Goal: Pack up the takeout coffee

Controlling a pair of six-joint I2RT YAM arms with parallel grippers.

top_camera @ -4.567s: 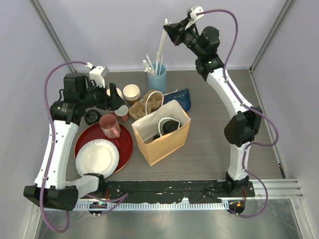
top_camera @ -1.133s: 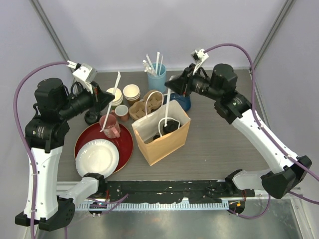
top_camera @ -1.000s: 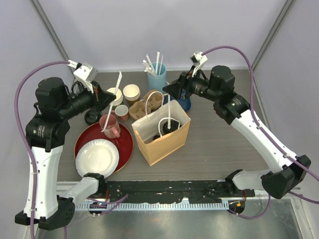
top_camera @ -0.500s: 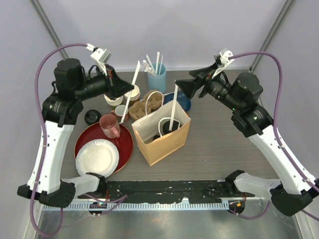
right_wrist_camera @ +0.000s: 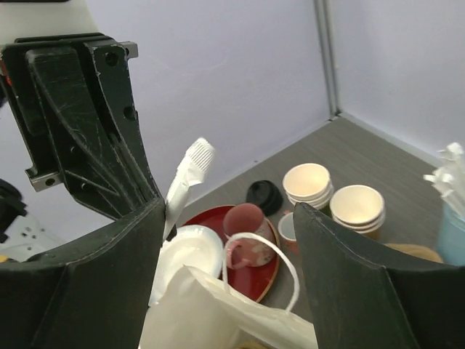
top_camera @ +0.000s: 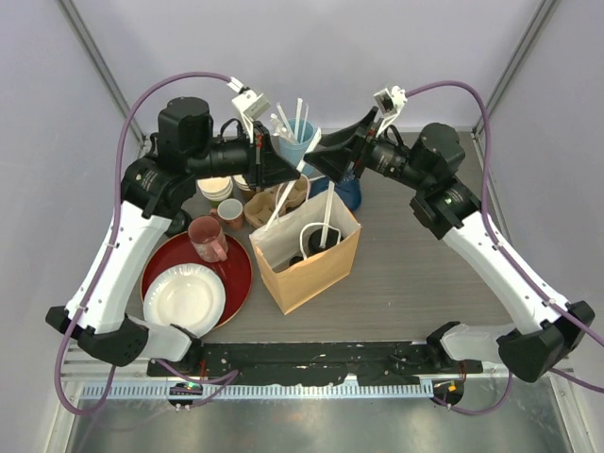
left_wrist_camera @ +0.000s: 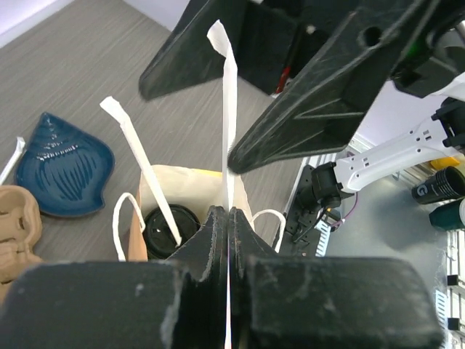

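The takeout coffee shows only as a black lid (top_camera: 317,239) (left_wrist_camera: 168,229) inside the kraft paper bag (top_camera: 321,274) (left_wrist_camera: 190,182); its sides are hidden. A wrapped white straw (top_camera: 327,213) (left_wrist_camera: 142,169) stands in the bag beside it. My left gripper (top_camera: 288,173) (left_wrist_camera: 229,212) hovers over the bag's back edge, shut on a second wrapped straw (top_camera: 283,200) (left_wrist_camera: 230,131) (right_wrist_camera: 185,180). My right gripper (top_camera: 323,156) (right_wrist_camera: 229,218) faces it, open, and that straw's upper end lies between its fingers (left_wrist_camera: 320,94), close to one of them.
Behind the bag are a blue cup of straws (top_camera: 296,143), a blue leaf dish (top_camera: 345,192) and a cardboard cup carrier (top_camera: 283,194). To the left are stacked lidless cups (top_camera: 215,189) (right_wrist_camera: 309,185), a pink mug (top_camera: 208,236) and a white plate (top_camera: 184,298) on a red plate (top_camera: 238,274).
My left arm swung right from over the mug to the bag, carrying its straw. My right gripper let go of its straw into the bag, opened, and came up around the left gripper's straw.
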